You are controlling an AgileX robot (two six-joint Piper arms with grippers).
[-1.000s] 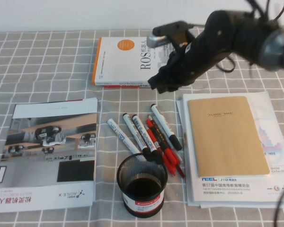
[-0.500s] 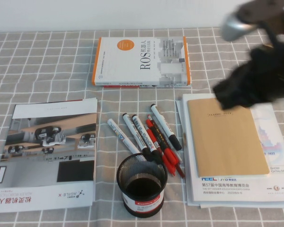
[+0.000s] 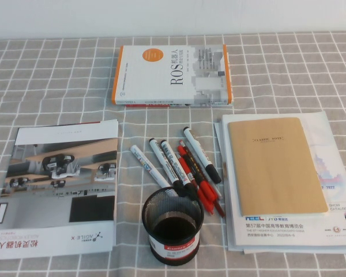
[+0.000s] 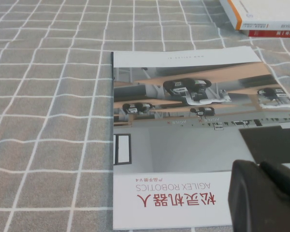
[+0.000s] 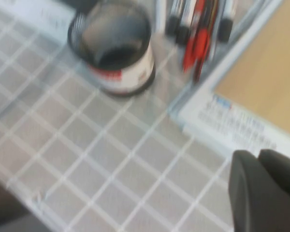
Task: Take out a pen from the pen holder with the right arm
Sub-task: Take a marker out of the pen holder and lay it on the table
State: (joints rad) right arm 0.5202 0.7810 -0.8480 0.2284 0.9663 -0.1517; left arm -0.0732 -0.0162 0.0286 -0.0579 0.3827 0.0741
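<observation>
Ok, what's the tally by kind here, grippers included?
White pens: 4
Red pens: 2, overlapping
Pen holder: 1
Books: 2
Brochure: 1
Notebook: 1
Paper stack: 1
Grippers: 2, left gripper over brochure, right gripper near paper stack
Total: 14

A grey cloth with a white grid pattern [image 3: 57,69] covers the tabletop. A white softcover book with orange bands down its two short sides and "ROS" printed on the cover [image 3: 171,74] lies flat near the middle of the far edge. A thin red edge [image 3: 155,105] shows just under its near side. Toward the front left corner lies a glossy brochure with photos of robots and red "AGILEX ROBOTICS" lettering [image 3: 60,184], its title end at the front edge. By the right edge, a plain tan paper-covered notebook [image 3: 274,164] rests on a stack of white printed leaflets [image 3: 288,231], which stick out beyond it toward the front and right edges.
</observation>
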